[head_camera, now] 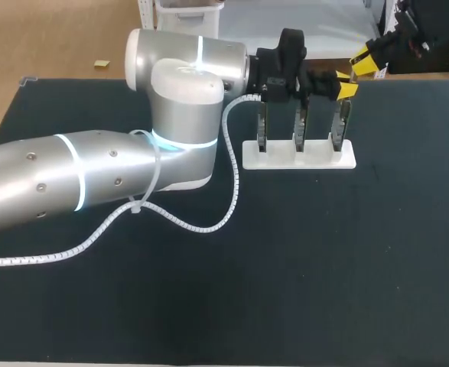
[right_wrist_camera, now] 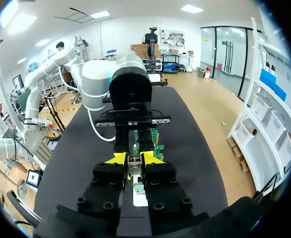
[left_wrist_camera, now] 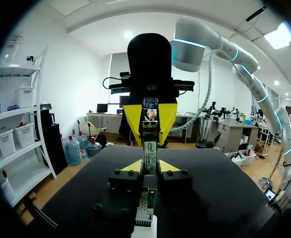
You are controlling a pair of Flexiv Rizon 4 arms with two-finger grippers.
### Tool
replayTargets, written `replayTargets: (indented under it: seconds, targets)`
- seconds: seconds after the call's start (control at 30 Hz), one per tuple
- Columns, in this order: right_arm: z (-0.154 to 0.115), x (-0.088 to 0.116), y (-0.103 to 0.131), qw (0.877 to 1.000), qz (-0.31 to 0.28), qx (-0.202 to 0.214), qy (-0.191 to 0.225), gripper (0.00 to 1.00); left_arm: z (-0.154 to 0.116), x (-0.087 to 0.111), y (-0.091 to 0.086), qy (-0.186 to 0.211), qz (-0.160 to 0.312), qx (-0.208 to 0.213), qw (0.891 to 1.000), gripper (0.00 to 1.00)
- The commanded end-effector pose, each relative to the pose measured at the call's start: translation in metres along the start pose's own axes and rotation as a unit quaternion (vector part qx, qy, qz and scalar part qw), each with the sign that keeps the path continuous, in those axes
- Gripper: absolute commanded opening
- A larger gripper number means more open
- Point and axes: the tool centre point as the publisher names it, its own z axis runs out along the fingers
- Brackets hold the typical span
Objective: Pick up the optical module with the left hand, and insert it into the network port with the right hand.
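**Item 1, optical module**: a slim strip held in the air above the right end of the white rack, off the table. It spans between your two grippers, which meet tip to tip.

**Item 2, left gripper**: fingers drawn in narrow, with both yellow tips pressed to the sides of the module's near end.

**Item 3, right gripper**: it faces the left one and is likewise closed narrow on the module's other end.

**Item 4, port boards**: three of them, standing upright in a row in the rack. The module hangs over the rightmost one. You can see green board just under the left gripper in its wrist view.

**Item 5, left arm**: its thick silver body lies across the left half of the table. The wrist housing sits just beside the rack's left end. The black gripper mount overhangs the left and middle boards and hides their tops from you.

**Item 6, spiral cable**: white. It drops from the wrist, loops on the mat just beside the rack's left end and trails off toward the left edge.

**Item 7, table**: covered by a dark mat. The far edge runs near behind the rack, and the right gripper comes in over it at the far right. The mat stretches from the rack's front to the near edge and from its right end to the right edge.
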Motion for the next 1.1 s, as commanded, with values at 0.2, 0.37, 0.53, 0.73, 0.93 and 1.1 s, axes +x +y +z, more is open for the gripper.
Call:
replayTargets:
  seconds: [0.2,0.37,0.53,0.73,0.93,1.1]
  targets:
    - [0.001,0.0,0.003,1.0,0.001,0.003,-0.006,0.0,0.001,-0.001,0.002,0.001,0.0,0.001,1.0,1.0]
    - [0.001,0.0,0.002,1.0,0.001,0.004,-0.007,0.0,-0.001,-0.001,0.001,0.004,0.004,0.0,1.0,1.0]
    - [0.001,0.0,0.002,1.0,0.001,0.005,-0.008,0.0,-0.006,-0.002,-0.001,0.032,0.013,-0.002,0.999,1.0]
    - [0.0,0.0,0.001,1.0,0.001,0.007,-0.008,0.0,-0.015,0.002,-0.003,0.083,0.016,-0.015,0.996,1.0]
    - [-0.002,0.001,-0.001,1.0,0.001,0.009,-0.007,0.0,-0.018,0.018,-0.002,0.126,0.008,0.015,0.992,1.0]
    - [-0.002,0.001,-0.002,1.0,0.0,0.009,-0.006,0.0,-0.017,0.022,0.0,0.158,0.027,0.014,0.987,1.0]
